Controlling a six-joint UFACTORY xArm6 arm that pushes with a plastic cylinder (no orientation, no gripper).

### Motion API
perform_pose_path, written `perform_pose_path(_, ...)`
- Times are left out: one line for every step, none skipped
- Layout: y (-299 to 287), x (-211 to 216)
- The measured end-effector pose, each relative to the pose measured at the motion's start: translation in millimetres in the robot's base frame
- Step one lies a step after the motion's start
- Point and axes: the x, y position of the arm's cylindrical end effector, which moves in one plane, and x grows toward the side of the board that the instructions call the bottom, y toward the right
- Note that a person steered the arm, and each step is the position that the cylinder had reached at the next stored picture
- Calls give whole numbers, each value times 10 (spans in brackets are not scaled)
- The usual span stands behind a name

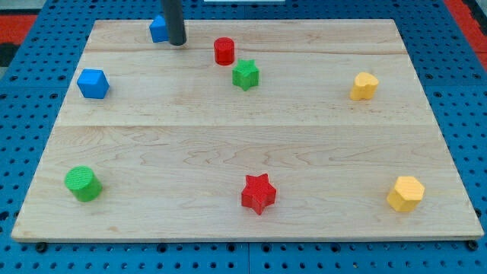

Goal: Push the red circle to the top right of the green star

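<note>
— How many blocks do you have on the worktop (228, 144)?

— You have eight. Two red: the red circle (224, 51) and a red star (258, 193). Two green: the green star (245, 74) and a green cylinder (82, 183).

— And the rest?

— Two blue: a blue cube (93, 84) and a partly hidden blue block (157, 29). Two yellow: a yellow heart (364, 86) and a yellow hexagon (405, 193).
</note>
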Motion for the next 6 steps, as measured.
perform_pose_path(163,135)
perform_pose_path(608,175)
perform_pose_path(1039,253)
perform_pose_path(1339,396)
perform_pose_path(1343,401)
perform_pose_path(1343,187)
